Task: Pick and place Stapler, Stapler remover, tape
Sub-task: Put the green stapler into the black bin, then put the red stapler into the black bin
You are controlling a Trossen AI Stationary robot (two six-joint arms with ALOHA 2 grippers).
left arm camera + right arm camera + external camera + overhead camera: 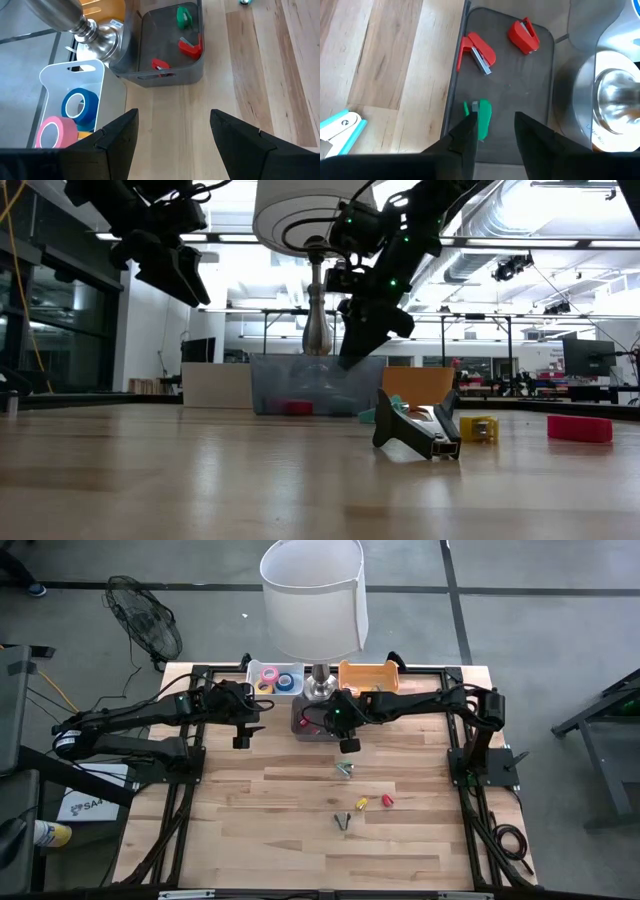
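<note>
My right gripper (495,132) is open and hangs over the grey bin (308,727), clear of its contents in the low view. Its fingers stand over a green stapler (482,118) that lies flat on the bin floor. Two red staplers (477,51) (524,36) lie farther along that floor. My left gripper (172,135) is open above bare table beside the white tray (75,80), touching nothing. That tray holds blue (80,106) and pink (54,134) tape rolls. A dark stapler remover (415,430) lies on the table.
A tall lamp (314,600) stands on its metal foot (102,42) between the tray, the grey bin and an orange bin (368,675) at the far edge. A teal-and-white stapler (340,127) remover lies beside the grey bin. Small yellow (362,803) and red (387,800) staplers lie mid-table.
</note>
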